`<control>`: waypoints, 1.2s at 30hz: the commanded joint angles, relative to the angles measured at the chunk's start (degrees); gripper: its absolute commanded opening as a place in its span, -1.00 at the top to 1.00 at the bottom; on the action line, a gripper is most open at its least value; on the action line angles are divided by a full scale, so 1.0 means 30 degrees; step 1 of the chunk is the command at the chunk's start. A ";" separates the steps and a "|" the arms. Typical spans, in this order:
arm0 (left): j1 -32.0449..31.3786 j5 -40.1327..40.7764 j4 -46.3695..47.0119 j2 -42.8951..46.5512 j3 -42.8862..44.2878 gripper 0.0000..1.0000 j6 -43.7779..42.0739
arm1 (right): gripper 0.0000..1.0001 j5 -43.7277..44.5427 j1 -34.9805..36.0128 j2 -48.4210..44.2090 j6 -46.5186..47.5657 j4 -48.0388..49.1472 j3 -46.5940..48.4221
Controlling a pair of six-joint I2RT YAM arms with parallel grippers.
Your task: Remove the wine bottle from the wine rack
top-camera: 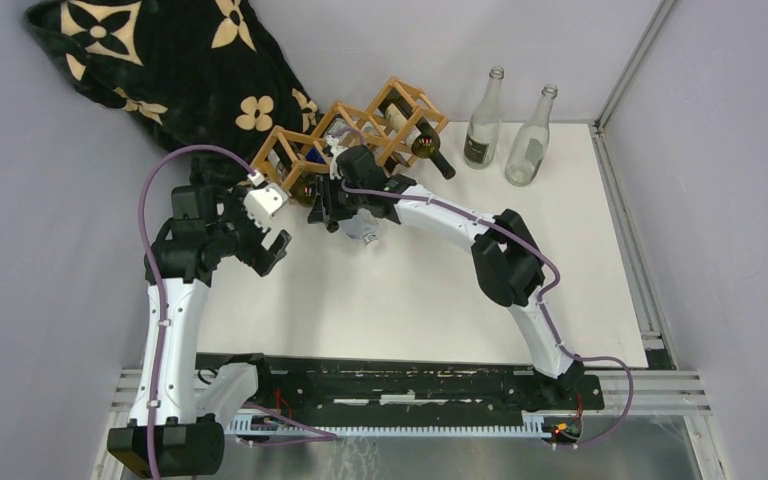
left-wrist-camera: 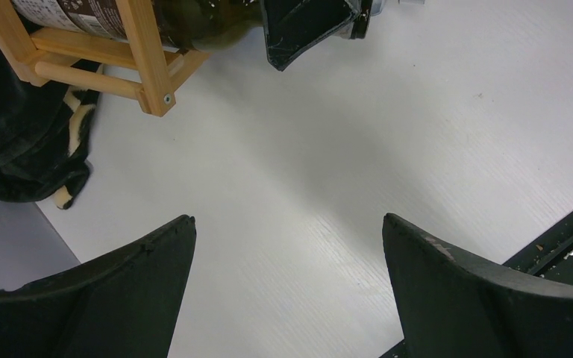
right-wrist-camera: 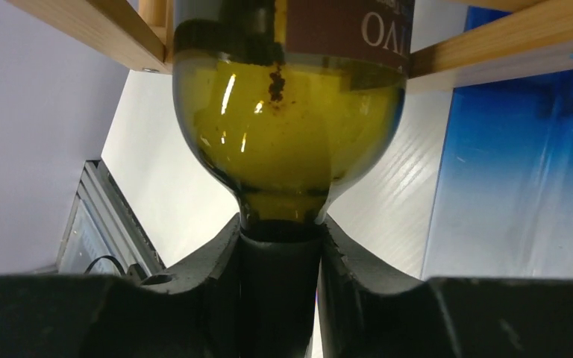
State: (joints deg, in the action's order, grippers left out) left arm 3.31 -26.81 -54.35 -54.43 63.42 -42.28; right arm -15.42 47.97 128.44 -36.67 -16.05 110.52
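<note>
The wine rack (top-camera: 345, 130), a light wooden lattice, lies at the back of the white table. In the right wrist view, an olive-green wine bottle (right-wrist-camera: 287, 142) with a dark label sticks out of a rack (right-wrist-camera: 101, 30) cell. Its neck sits between my right gripper's (right-wrist-camera: 280, 235) fingers, which are shut on it. From above, that gripper (top-camera: 325, 205) is at the rack's front and hides most of the bottle's neck. My left gripper (top-camera: 272, 226) hovers just left of it, open and empty (left-wrist-camera: 287, 220), over bare table near the rack's corner (left-wrist-camera: 149, 71).
A second dark bottle (top-camera: 430, 152) lies in the rack's right cell. Two clear empty bottles (top-camera: 484, 120) (top-camera: 530, 125) stand at the back right. A black patterned cloth (top-camera: 160, 60) is piled behind and left of the rack. Something blue (right-wrist-camera: 522, 164) lies beside the gripped bottle.
</note>
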 commanded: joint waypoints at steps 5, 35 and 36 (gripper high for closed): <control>0.0061 -0.1012 -0.0129 0.0638 -0.0630 -1.00 -0.1768 | 1.00 -0.1910 0.0224 -0.2664 0.0174 0.4181 -0.1771; 0.0084 -0.2977 0.0311 0.1214 -0.1889 -1.00 -0.6259 | 1.00 -0.4233 0.0357 -1.4484 -0.0188 0.7712 -1.5119; 0.0074 -0.3089 0.0308 0.1212 -0.1913 -1.00 -0.6347 | 1.00 -0.4401 0.0359 -1.4678 -0.0173 0.7668 -1.5255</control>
State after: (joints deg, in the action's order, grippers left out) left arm 3.31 -32.40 -54.70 -51.05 57.78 -57.10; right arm -23.79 48.34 91.15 -40.21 -3.95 63.83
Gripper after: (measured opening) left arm 0.996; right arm 0.395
